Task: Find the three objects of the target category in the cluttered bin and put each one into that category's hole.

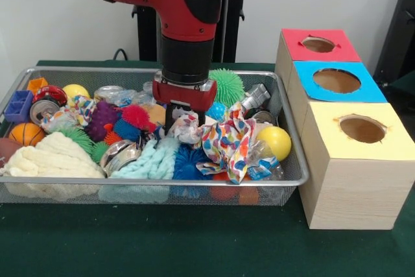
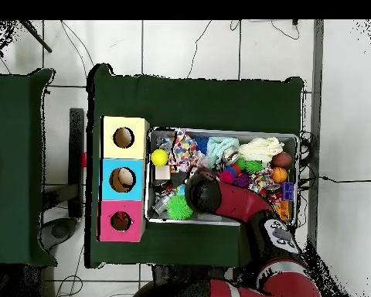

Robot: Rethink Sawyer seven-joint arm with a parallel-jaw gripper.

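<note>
My gripper [image 1: 184, 120] is lowered into the middle of the wire mesh bin [image 1: 293, 155], just above a crumpled white and patterned cloth [image 1: 227, 139]. Clutter hides its tips, so its state is unclear. Around it lie a green spiky ball [image 1: 227, 85], a yellow ball [image 1: 275, 142], a blue spiky ball [image 1: 188, 163], a red fuzzy ball [image 1: 137, 117], a teal knit cloth [image 1: 152, 160], a cream cloth [image 1: 48, 157] and cans [image 1: 120, 154]. In the overhead view the arm [image 2: 208, 193] covers the gripper. The red box [image 1: 319, 45], blue box [image 1: 337, 81] and yellow box [image 1: 362, 129] each have a round hole.
The three boxes stand in a row tight against the bin's side; overhead they are the yellow box [image 2: 124, 138], blue box [image 2: 124, 179] and red box [image 2: 120, 221]. A small basketball [image 1: 26, 134] and a blue block [image 1: 18, 105] lie at the bin's far end. Green cloth [image 1: 194, 244] covers the table.
</note>
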